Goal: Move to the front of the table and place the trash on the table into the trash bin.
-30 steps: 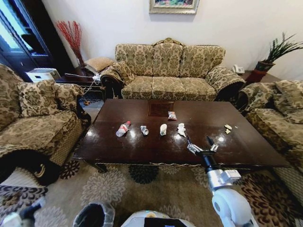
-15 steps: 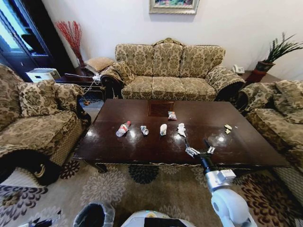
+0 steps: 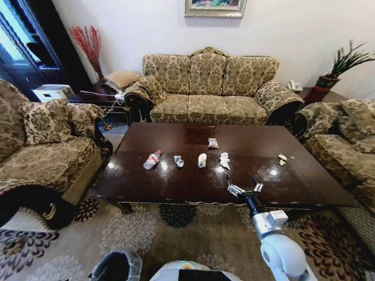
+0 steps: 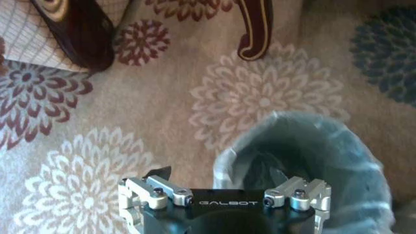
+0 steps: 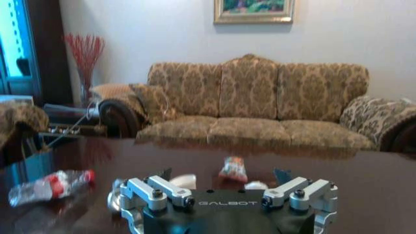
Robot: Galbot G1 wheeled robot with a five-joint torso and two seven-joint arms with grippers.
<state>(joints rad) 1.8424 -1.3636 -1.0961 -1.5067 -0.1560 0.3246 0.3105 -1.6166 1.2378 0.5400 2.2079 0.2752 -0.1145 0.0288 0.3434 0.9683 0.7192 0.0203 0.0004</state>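
1. My right gripper (image 3: pixel 242 186) is extended over the table (image 3: pixel 176 181), above the strip of wood along the table's near long edge, right of centre. Its fingers stand apart with nothing between them.
2. My left gripper (image 4: pixel 221 168) hangs low over the patterned carpet (image 4: pixel 78 161), directly above the rim of the trash bin (image 4: pixel 312 146). Its fingers stand apart and hold nothing.
3. The trash bin (image 3: pixel 116 266) stands on the carpet in front of the table's near long edge, toward the left corner, clear of the table. A translucent bag is folded over its rim.
4. The trash lies in a loose row across the middle of the table, between the two long edges:
 - a clear plastic bottle (image 3: pixel 152 158) with a red cap, lying on its side, closest to the left short edge;
 - a small cup (image 3: pixel 179 161) just right of the bottle, tipped over;
 - a white crumpled tissue (image 3: pixel 202 160) near the table's centre;
 - a second white tissue wad (image 3: pixel 224 160) just right of the first, and the piece nearest my right gripper;
 - a small wrapper (image 3: pixel 212 143) behind the row, beside the square inlay panel (image 3: pixel 198 135) at the far long edge;
 - yellowish scraps (image 3: pixel 282 158) well apart from the rest, toward the right short edge.
5. In the right wrist view the bottle (image 5: pixel 48 186) and the wrapper (image 5: pixel 232 169) lie on the wood beyond my open fingers.
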